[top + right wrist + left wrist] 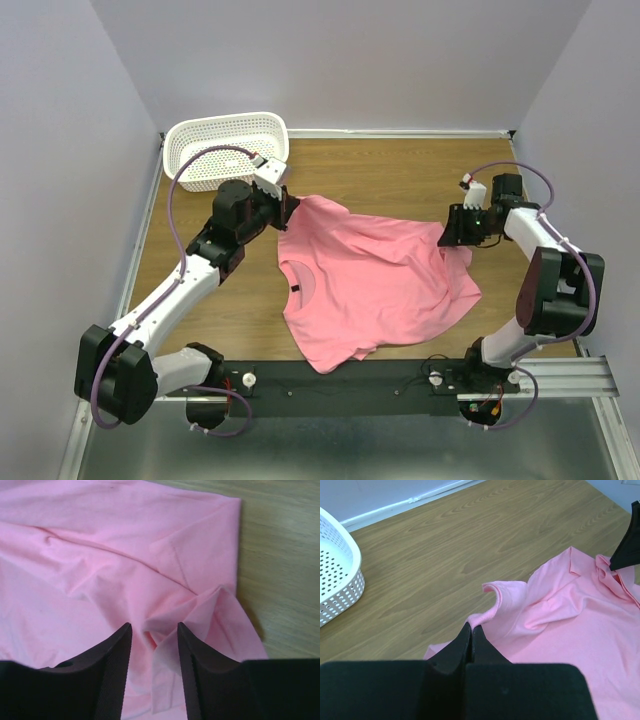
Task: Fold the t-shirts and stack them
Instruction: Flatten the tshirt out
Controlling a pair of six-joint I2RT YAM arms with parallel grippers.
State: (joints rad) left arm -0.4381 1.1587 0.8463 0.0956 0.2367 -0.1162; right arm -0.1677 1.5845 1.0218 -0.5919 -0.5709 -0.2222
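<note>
An edge of the t-shirt [370, 285] is pinched by the closed left gripper [471, 626] (near the white basket [225, 150]). The right gripper [154, 626] is held open astride a raised fold.

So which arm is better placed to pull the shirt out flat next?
Left, probably: the left gripper is shut on the edge of the t-shirt, while the right gripper stands open over a loose fold.
</note>
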